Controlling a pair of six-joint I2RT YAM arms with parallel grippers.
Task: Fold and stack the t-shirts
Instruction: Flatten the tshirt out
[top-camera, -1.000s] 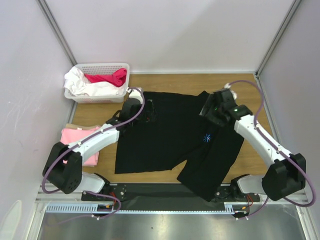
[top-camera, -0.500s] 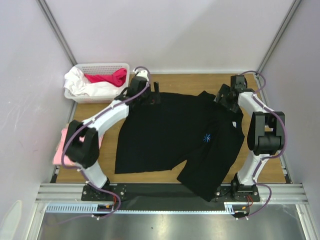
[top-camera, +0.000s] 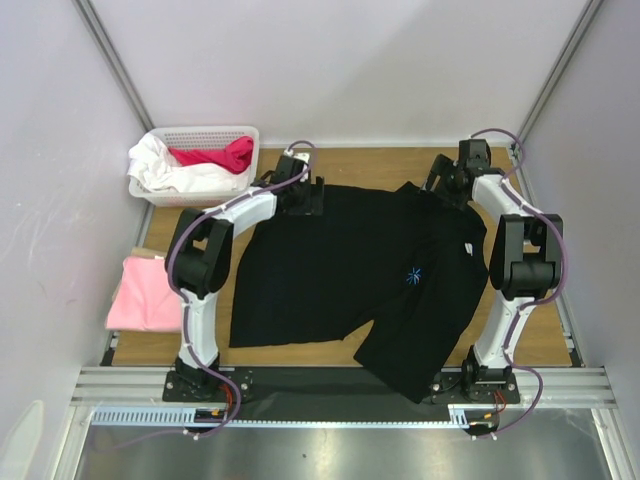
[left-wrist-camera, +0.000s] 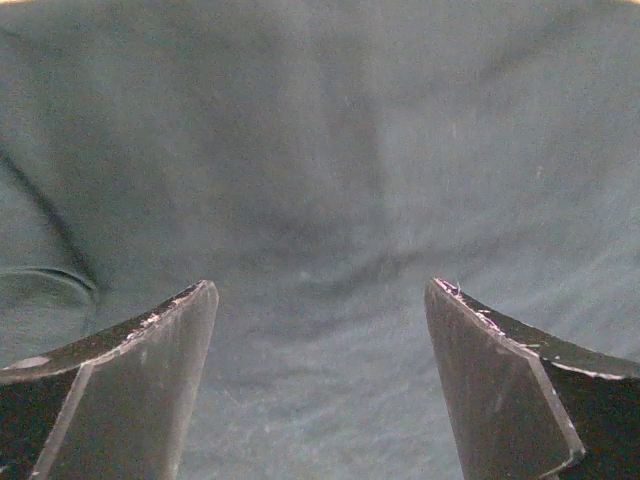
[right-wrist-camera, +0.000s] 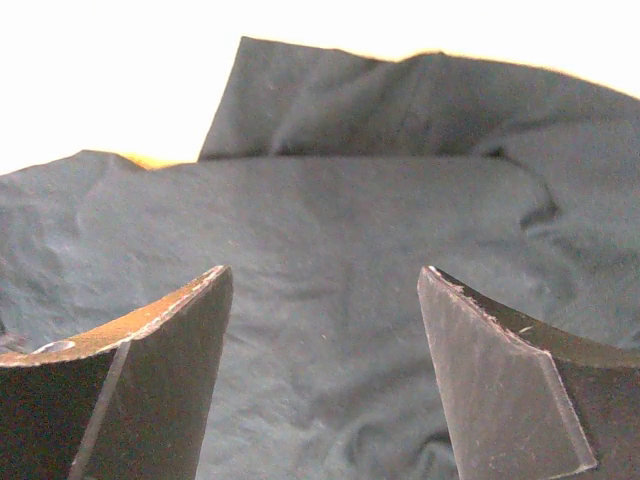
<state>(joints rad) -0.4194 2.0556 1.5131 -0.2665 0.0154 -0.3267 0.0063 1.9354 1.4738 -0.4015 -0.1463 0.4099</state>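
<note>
Wooden tabletop (top-camera: 370, 162): large black cloth t-shirt (top-camera: 340, 270) beneath left gripper (top-camera: 305, 195) and right gripper (top-camera: 441, 181), both wide-open, newly advanced for a fold grasp.

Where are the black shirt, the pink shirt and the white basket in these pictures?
black t-shirt (top-camera: 330, 270): top view, middle of its spread cloth.
pink t-shirt (top-camera: 145, 296): top view, centre of the cloth.
white basket (top-camera: 205, 131): top view, its far rim.

black t-shirt (top-camera: 350, 270) hogs middle of table (top-camera: 380, 160). basket (top-camera: 205, 130) blocks far-left corner, pink t-shirt (top-camera: 145, 295) sits on left edge. bare wood along far strip and right side, walls (top-camera: 60, 200) tight both sides.
</note>
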